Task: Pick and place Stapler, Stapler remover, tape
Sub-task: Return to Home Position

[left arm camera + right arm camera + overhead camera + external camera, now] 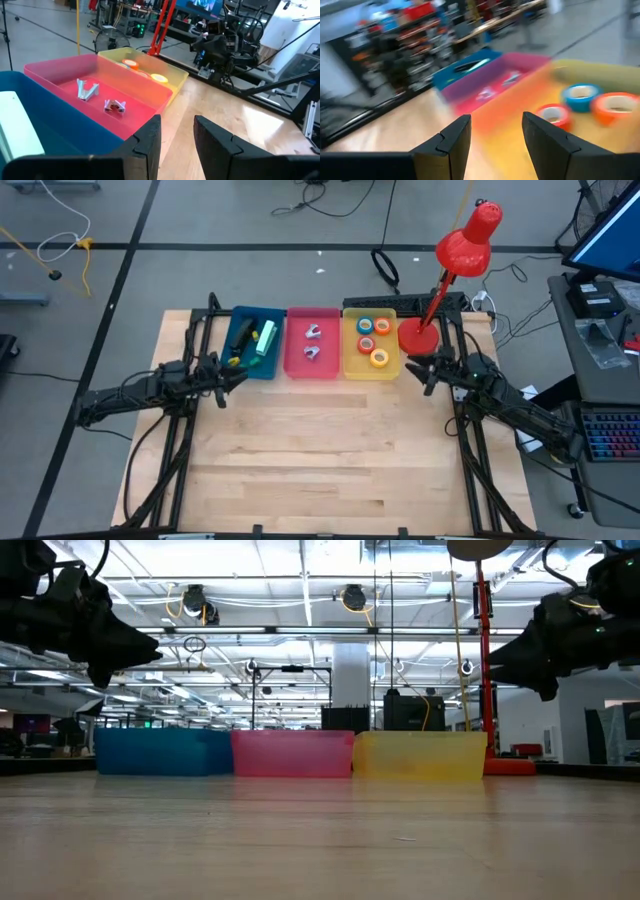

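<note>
Three bins stand side by side at the table's far edge. The blue bin (255, 340) holds a green stapler (266, 338) and a dark one (240, 340). Two staple removers (87, 89) lie in the pink bin (312, 342). Several tape rolls (372, 340) lie flat in the yellow bin (372, 365). My left gripper (177, 135) hovers open and level just near of the blue bin's left corner, with nothing between its fingers. My right gripper (496, 132) hovers open beside the yellow bin's right near corner, also holding nothing.
A red desk lamp stands with its base (418, 335) right of the yellow bin, close to my right gripper; its pole leans over the far right corner. The wooden tabletop (320, 450) stretches bare between the two arms toward the near edge.
</note>
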